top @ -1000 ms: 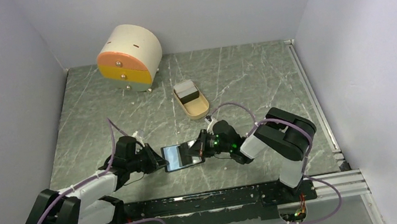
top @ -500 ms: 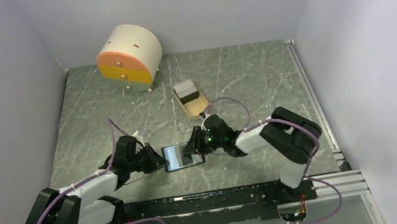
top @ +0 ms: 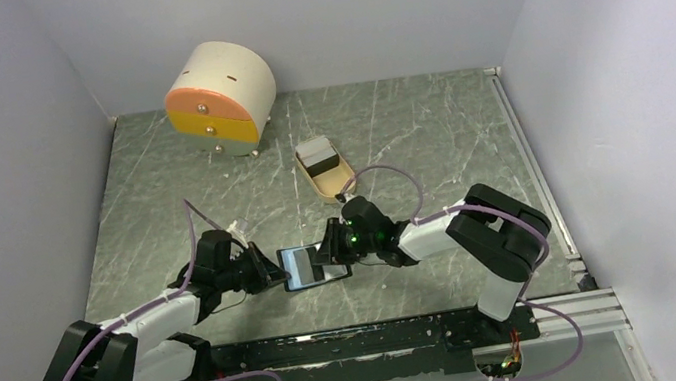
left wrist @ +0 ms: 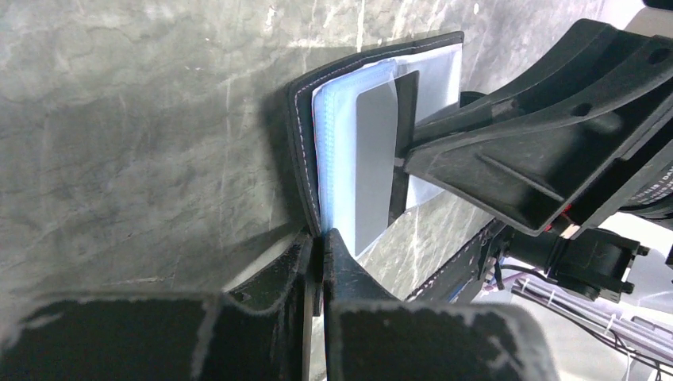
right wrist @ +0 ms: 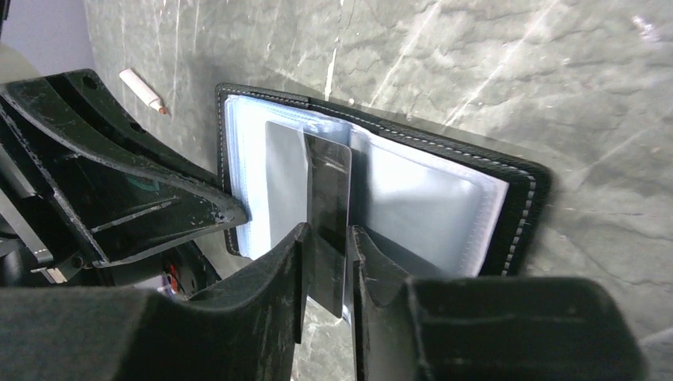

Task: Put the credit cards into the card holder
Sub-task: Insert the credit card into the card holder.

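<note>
The open card holder (top: 305, 266) lies flat near the front middle of the grey-green, stone-patterned table (top: 427, 137), hemmed in by two arms reaching in low from either side. The broadest stretch of tabletop lies behind it and to its right, out to the metal rail (top: 533, 171) along the right edge. Pale walls (top: 4, 149) close off three sides. The left arm stretches almost level along the surface, and the left gripper (left wrist: 321, 242) is pinched tight on the holder's left edge, at its clear sleeves. The right arm folds in from the opposite side, the right gripper (right wrist: 329, 234) tipped down over the holder's middle. Its fingers are parted a little on either side of a black card (right wrist: 329, 186), which stands in the gap with its far end among the sleeves. One grey card (left wrist: 373, 159) sits in a sleeve just beside it. Further back, well apart, one tan tray (top: 346, 187) holds two more cards, one light card (top: 311, 146) and one dark card (top: 320, 164). One rounded drawer box (top: 222, 86) with three drawers stands at the far left.
</note>
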Motion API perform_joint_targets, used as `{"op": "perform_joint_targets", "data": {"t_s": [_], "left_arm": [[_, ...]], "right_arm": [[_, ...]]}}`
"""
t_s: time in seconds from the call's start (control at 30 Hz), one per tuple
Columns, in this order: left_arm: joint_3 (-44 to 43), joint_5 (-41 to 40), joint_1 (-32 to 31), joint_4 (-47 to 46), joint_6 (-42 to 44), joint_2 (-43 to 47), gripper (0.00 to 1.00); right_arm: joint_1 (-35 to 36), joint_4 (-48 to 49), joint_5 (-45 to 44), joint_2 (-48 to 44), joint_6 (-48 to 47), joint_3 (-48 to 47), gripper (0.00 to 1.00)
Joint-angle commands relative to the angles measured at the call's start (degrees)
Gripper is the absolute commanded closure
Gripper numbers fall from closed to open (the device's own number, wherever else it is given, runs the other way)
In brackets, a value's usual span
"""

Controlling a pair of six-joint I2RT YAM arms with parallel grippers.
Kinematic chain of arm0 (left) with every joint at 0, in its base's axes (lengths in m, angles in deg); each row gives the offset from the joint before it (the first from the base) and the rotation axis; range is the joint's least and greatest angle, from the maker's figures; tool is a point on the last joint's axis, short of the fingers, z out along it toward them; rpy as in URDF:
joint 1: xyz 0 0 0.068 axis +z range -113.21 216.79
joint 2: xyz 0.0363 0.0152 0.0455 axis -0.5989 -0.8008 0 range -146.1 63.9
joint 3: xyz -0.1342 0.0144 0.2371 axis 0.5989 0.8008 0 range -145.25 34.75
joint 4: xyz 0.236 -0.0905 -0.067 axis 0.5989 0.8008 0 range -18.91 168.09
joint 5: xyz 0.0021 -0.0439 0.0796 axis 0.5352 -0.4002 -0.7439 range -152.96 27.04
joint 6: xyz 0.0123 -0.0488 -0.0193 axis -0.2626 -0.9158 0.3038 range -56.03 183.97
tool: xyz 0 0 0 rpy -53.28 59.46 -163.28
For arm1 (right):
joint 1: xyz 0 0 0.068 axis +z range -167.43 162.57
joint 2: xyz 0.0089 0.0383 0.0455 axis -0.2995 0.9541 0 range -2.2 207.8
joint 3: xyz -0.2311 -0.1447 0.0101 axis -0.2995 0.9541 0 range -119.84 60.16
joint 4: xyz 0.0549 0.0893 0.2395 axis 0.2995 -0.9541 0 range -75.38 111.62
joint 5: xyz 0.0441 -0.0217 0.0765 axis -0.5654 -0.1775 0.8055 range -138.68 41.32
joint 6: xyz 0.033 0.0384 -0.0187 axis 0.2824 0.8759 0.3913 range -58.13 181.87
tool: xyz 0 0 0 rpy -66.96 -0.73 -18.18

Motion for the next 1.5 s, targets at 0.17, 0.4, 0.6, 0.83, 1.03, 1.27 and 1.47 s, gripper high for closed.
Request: {"op": "perform_joint_targets", "data": {"t_s": [0.17,0.4,0.6,0.83,1.03,1.27,1.47], "left_arm": [[-0.2,3.5,-0.8,-3.6,-0.4,0.2,0.91],[-0.4,3.4,-0.9,-3.3,0.0,-0.1,0.91],[-0.7,4.0,-0.9,-4.1,-0.1,-1.4,0.91],[0.5,7.1,-1.1,-8.6,-2.6,-1.0,0.91],[1.5,8.1,-1.1,-9.7,-3.3,1.0,0.91],[2.4,8.9,-1.2,-12.0,-4.1,1.6,0.91],[1.7,9.6,-1.2,-11.2,-3.0,2.4,0.78]], "right_arm": [[1.5,-1.2,-0.3,2.2,0.9,-0.8,0.72],[1.5,-4.0,-2.5,-0.6,0.1,0.1,0.66],[1.6,-5.5,-2.6,-0.5,-0.6,-1.2,0.70],[2.7,0.1,1.2,0.4,1.6,-1.3,0.69],[2.8,4.2,2.7,0.9,3.7,0.8,0.78],[2.8,9.7,5.5,1.3,8.3,2.5,0.84],[2.8,12.4,4.6,0.1,10.8,5.2,0.78]]}}
